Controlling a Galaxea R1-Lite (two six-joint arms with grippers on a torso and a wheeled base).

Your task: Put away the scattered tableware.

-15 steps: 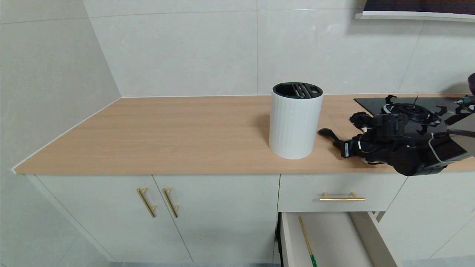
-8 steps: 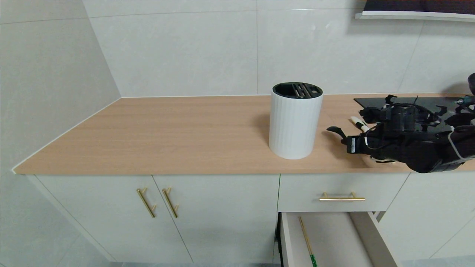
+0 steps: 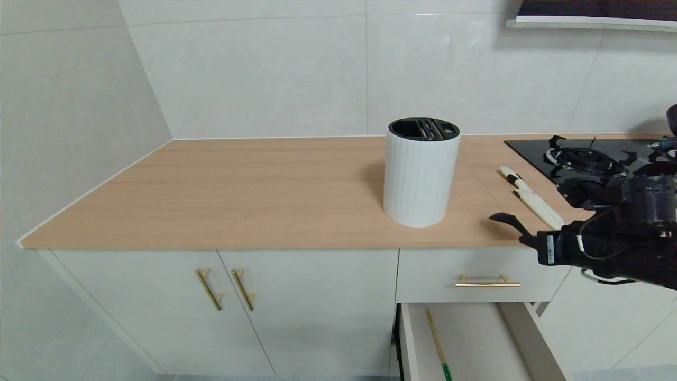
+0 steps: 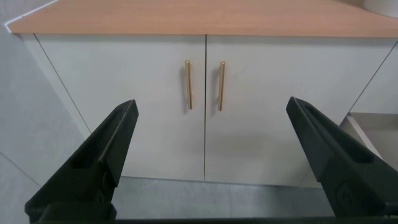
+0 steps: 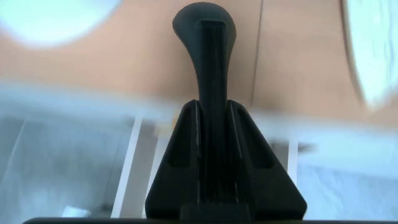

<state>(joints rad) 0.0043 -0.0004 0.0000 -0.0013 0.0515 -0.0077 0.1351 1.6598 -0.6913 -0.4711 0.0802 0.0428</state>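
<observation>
The right end effector has its two black fingers closed on a black spoon-like utensil, as the right wrist view also shows. It hangs at the front edge of the light wooden bench, near the blade end of a white-handled knife with a pale blade. The knife lies flat on the bench, between a white ribbed cylindrical knife holder with a black slotted top and a black gas hob, apart from both. The holder stands upright. Below the bench, under a shut drawer with a brass handle, a lower white drawer is pulled out, and a wooden chopstick with a green tip lies in it. The left end effector is spread wide and holds nothing, facing two white cabinet doors with brass handles.
</observation>
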